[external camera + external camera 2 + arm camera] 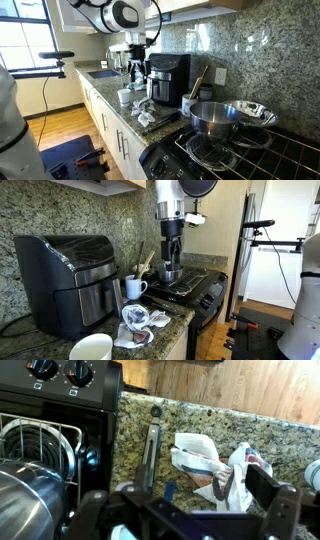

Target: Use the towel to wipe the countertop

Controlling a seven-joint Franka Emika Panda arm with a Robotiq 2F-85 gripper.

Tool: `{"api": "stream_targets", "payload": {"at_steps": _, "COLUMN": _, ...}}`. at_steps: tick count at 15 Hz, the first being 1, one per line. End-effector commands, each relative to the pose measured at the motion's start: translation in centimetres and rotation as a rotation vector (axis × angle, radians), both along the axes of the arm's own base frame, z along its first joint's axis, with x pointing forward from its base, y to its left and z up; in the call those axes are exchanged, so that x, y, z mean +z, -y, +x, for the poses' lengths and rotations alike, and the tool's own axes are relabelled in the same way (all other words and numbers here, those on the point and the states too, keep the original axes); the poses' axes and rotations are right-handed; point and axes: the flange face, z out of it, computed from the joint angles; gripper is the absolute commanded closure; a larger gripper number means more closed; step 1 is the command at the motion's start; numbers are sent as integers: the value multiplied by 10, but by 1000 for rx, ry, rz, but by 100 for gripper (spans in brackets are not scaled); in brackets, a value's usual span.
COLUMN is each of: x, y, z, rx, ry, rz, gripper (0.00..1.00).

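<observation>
A crumpled white towel with red and blue stripes (215, 465) lies on the speckled granite countertop (250, 430), between the stove and a black air fryer. It shows in both exterior views (150, 115) (135, 326). My gripper (185, 500) is open and empty, with its two dark fingers spread either side of the towel in the wrist view. In both exterior views the gripper (138, 68) (170, 255) hangs well above the counter, apart from the towel.
A black air fryer (168, 78) (70, 275) stands against the wall beside a white mug (135, 287). A steel pot (215, 118) sits on the stove (50, 420). A dark utensil (152, 445) lies by the towel. A white cup (90, 348) stands at the counter edge.
</observation>
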Motion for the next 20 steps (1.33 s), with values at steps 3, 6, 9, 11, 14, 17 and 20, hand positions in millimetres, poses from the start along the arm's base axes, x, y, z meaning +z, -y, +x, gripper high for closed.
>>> {"api": "stream_targets", "payload": {"at_steps": 3, "x": 0, "y": 0, "z": 0, "rx": 0, "ry": -1, "rz": 0, "gripper": 0}}
{"api": "stream_targets", "payload": {"at_steps": 6, "x": 0, "y": 0, "z": 0, "rx": 0, "ry": -1, "rz": 0, "gripper": 0}}
{"api": "stream_targets", "payload": {"at_steps": 9, "x": 0, "y": 0, "z": 0, "rx": 0, "ry": -1, "rz": 0, "gripper": 0}}
{"api": "stream_targets", "payload": {"at_steps": 11, "x": -13, "y": -2, "z": 7, "rx": 15, "ry": -32, "rz": 14, "gripper": 0}}
{"api": "stream_targets", "payload": {"at_steps": 14, "x": -43, "y": -7, "z": 16, "rx": 54, "ry": -74, "rz": 37, "gripper": 0}}
{"api": "stream_targets", "payload": {"at_steps": 17, "x": -79, "y": -15, "z": 27, "rx": 111, "ry": -107, "rz": 74, "gripper": 0}}
{"api": "stream_targets", "payload": {"at_steps": 20, "x": -109, "y": -25, "z": 36, "rx": 194, "ry": -117, "rz": 112, "gripper": 0}}
